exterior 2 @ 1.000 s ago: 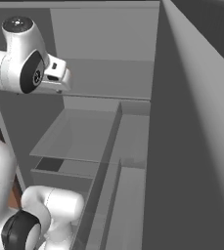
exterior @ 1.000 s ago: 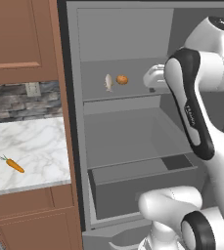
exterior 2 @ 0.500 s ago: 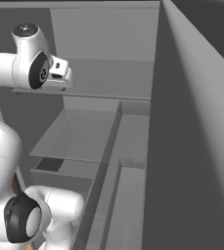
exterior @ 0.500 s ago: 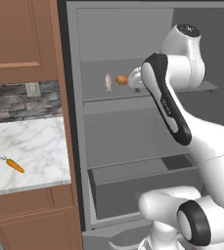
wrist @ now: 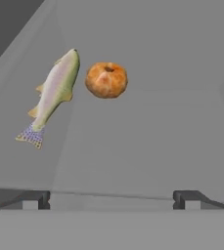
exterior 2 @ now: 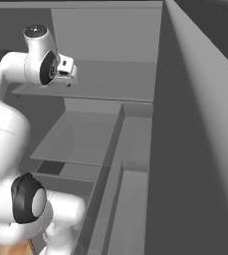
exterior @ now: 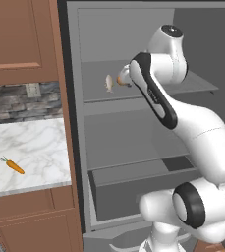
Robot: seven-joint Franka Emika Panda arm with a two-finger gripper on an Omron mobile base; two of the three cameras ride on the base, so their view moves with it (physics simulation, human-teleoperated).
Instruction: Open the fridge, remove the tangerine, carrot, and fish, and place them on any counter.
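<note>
Grey fridge (exterior: 133,113) shelf: 1 fish (wrist: 52,95), 1 tangerine (wrist: 106,80).

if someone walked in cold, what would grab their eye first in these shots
Probably the white arm reaching into the open fridge, its open gripper aimed at the upper shelf. There the tangerine sits beside the fish, neither one gripped. After that, the carrot, lying alone on the white marble counter left of the fridge.

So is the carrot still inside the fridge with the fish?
No, the carrot lies on the marble counter, left of the open fridge, while the fish sits on a fridge shelf.
</note>
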